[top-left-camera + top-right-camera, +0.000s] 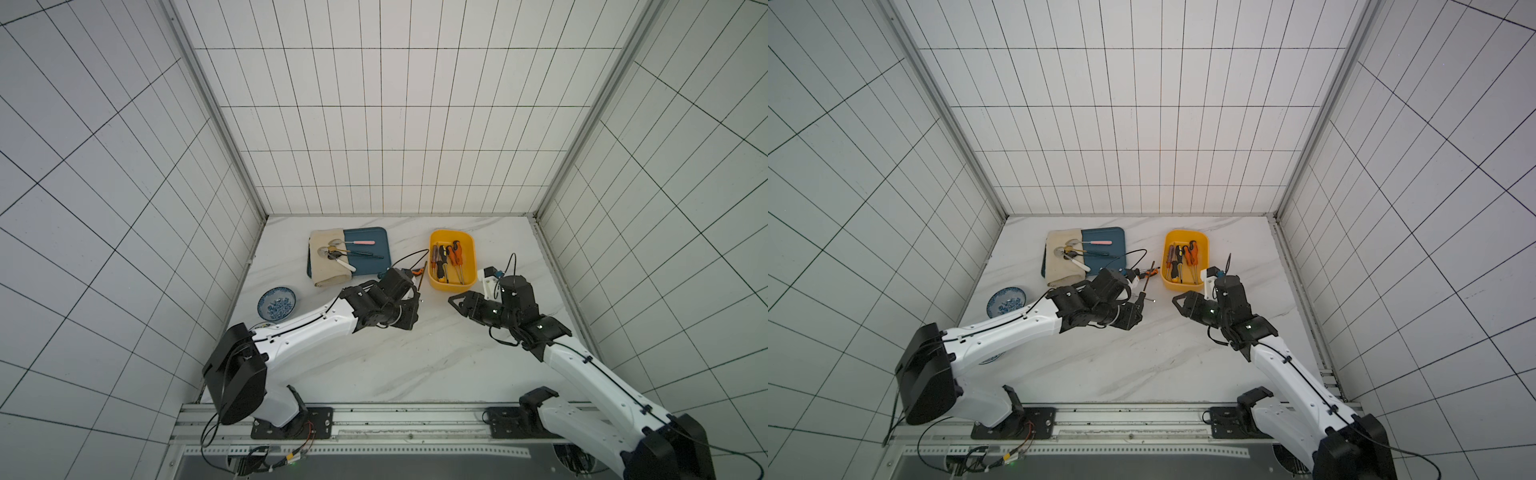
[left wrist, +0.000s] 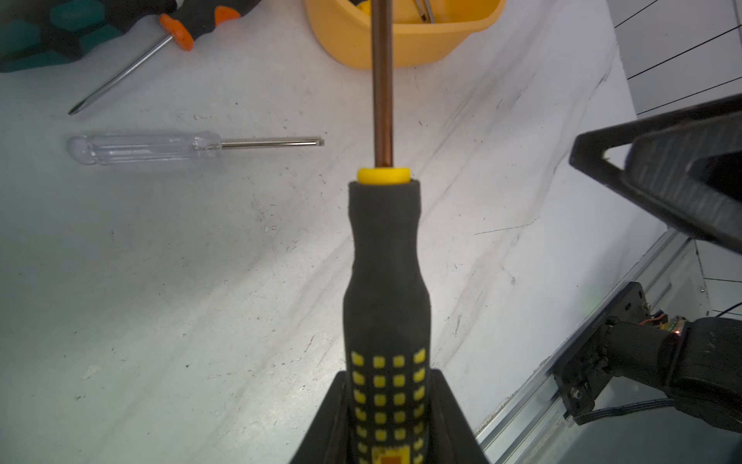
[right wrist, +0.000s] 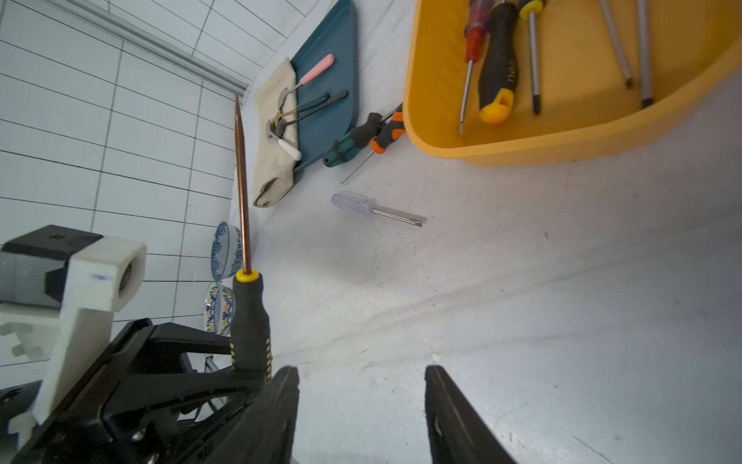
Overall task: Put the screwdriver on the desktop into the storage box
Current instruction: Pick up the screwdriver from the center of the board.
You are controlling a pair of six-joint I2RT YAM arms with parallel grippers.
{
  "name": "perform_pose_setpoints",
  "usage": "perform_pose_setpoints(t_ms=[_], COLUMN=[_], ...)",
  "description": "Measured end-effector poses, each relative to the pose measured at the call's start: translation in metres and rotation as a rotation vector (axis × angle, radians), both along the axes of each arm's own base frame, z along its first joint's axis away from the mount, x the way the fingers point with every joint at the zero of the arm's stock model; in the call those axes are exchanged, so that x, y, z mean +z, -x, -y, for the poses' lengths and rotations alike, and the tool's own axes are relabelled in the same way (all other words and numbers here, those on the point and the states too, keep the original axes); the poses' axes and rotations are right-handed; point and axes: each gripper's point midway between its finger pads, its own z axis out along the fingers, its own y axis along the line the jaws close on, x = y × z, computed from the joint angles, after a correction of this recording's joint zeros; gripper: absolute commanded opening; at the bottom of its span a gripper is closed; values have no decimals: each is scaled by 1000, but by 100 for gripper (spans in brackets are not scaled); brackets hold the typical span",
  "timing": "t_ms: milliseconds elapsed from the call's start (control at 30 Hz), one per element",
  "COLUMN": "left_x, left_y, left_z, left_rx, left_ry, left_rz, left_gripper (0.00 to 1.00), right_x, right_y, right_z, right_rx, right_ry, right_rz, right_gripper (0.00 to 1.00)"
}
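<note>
Left wrist view: left gripper [image 2: 387,401] nearly shut, clamped on black-yellow screwdriver [image 2: 385,261] by its handle, shaft aimed at storage box [image 2: 401,48]. Right gripper [image 3: 361,385]: jaws apart, holding nothing. Clear screwdriver [image 2: 152,148] lies loose on desktop [image 1: 395,353]. Top views: storage box right of frame centre; tiled walls [image 1: 374,124] on 3 sides; most open desktop at lower centre, btwn arms.

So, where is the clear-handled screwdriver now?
The clear-handled screwdriver lies flat on the desktop, left of the storage box and apart from it, just nearer the robot than the orange-and-black screwdriver, as both wrist views show.
</note>
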Motion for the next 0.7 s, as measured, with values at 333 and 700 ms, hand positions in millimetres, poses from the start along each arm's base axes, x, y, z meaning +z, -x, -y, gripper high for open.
perform_pose_setpoints(t_ms=[333, 700], left_x=[41, 49], left_y=[8, 17], left_z=[19, 27], left_rx=[-38, -71], left_ry=[201, 263], left_rz=[42, 41], left_gripper=[0, 0], right_x=[30, 62], right_y=[3, 4], right_z=[-51, -74], right_rx=[168, 229], right_ry=[-166, -271], right_rz=[18, 63], right_gripper=[53, 41])
